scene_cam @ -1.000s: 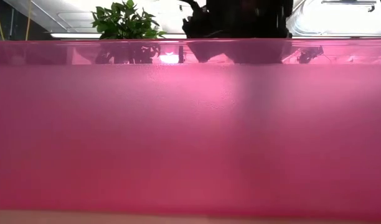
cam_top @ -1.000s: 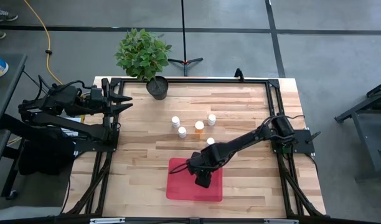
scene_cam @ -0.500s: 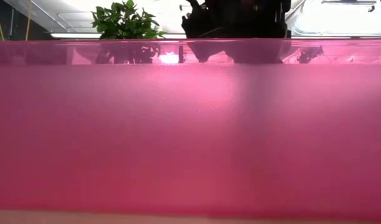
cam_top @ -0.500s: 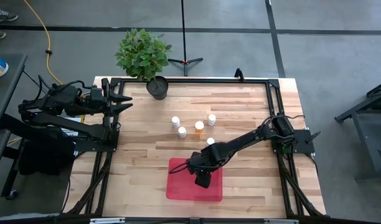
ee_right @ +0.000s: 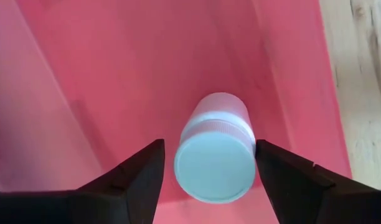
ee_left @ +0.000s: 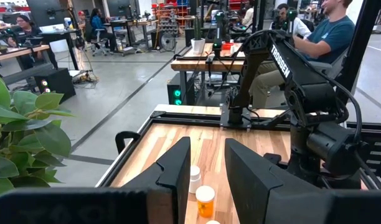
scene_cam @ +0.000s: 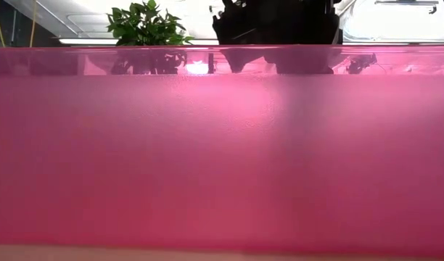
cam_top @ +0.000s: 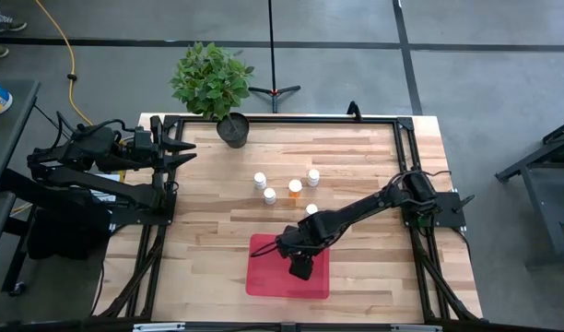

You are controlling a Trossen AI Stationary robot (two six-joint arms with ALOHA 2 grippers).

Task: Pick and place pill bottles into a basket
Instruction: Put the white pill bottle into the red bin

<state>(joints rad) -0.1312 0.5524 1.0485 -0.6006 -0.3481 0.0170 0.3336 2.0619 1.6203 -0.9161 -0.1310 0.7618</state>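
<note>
The right gripper (ee_right: 206, 163) hangs over the red basket (cam_top: 264, 277) near the bench's front edge, its fingers spread either side of a white bottle (ee_right: 214, 143) standing in the basket, not pinching it. Light, stiff and smooth-sided, I'd judge; best taken across the body under the cap. Five more bottles (cam_top: 295, 187) wait mid-bench. Since a second ago the fingers have eased slightly wider. The left gripper (cam_top: 176, 150) rests part open at the far left corner.
</note>
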